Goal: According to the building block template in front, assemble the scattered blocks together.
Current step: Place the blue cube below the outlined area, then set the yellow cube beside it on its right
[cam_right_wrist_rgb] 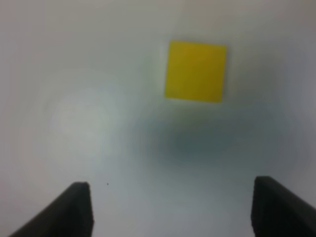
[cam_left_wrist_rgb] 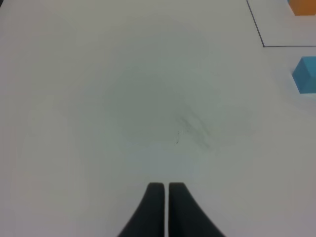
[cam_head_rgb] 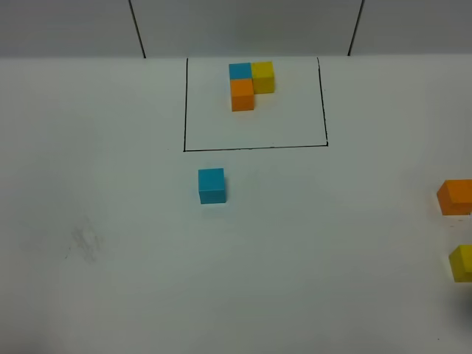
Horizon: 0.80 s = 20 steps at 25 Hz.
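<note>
The template (cam_head_rgb: pixel 249 85) is an L of blue, yellow and orange cubes inside a black-line frame (cam_head_rgb: pixel 254 147) at the back of the table. A loose blue cube (cam_head_rgb: pixel 212 185) sits just in front of the frame; it also shows in the left wrist view (cam_left_wrist_rgb: pixel 306 75). A loose orange cube (cam_head_rgb: pixel 456 197) and a loose yellow cube (cam_head_rgb: pixel 462 262) lie at the right edge. My right gripper (cam_right_wrist_rgb: pixel 170 207) is open above the table, with the yellow cube (cam_right_wrist_rgb: pixel 195 71) ahead of its fingers. My left gripper (cam_left_wrist_rgb: pixel 165 190) is shut and empty over bare table. Neither gripper shows in the high view.
The white table (cam_head_rgb: pixel 110 221) has a faint scuff mark (cam_head_rgb: pixel 85 242) at the left, also in the left wrist view (cam_left_wrist_rgb: pixel 192 128). A grey wall with two dark seams stands behind the frame.
</note>
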### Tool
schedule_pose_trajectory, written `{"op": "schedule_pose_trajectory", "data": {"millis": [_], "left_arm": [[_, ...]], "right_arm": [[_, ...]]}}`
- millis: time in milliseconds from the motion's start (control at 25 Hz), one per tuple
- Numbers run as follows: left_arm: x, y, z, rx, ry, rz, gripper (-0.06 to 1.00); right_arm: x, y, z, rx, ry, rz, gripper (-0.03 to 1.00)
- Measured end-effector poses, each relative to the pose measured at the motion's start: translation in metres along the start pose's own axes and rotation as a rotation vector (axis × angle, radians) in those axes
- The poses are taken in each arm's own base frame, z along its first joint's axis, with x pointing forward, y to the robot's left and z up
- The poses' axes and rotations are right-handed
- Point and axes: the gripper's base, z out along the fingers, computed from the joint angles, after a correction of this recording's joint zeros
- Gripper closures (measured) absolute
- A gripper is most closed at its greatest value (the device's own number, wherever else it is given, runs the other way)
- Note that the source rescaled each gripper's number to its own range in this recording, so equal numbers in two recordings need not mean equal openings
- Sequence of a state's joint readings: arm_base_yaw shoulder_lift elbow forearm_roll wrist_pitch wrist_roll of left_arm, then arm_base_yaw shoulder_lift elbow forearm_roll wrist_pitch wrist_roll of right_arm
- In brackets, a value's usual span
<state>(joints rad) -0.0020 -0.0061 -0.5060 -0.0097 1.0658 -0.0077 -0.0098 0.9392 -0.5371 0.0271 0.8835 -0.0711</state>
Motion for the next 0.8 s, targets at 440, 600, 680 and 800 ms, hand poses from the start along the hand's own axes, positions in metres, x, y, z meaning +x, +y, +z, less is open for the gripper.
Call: {"op": "schedule_pose_trajectory", "data": {"millis": [440,600,680,800], "left_arm": [[0.000,0.000,0.000,0.000,0.000,0.000,0.94],[0.000,0.000,0.000,0.000,0.000,0.000,0.94],[0.000,0.000,0.000,0.000,0.000,0.000,0.94],[0.000,0.000,0.000,0.000,0.000,0.000,0.94]], "right_arm": [[-0.004,0.001,0.043,-0.028,0.034,0.078,0.13],[-0.010,0.000,0.059,-0.024,0.053,0.082,0.13],[-0.014,0.000,0.067,-0.020,0.044,0.085,0.13],[-0.018,-0.001,0.078,-0.015,0.038,0.087,0.13]]}}
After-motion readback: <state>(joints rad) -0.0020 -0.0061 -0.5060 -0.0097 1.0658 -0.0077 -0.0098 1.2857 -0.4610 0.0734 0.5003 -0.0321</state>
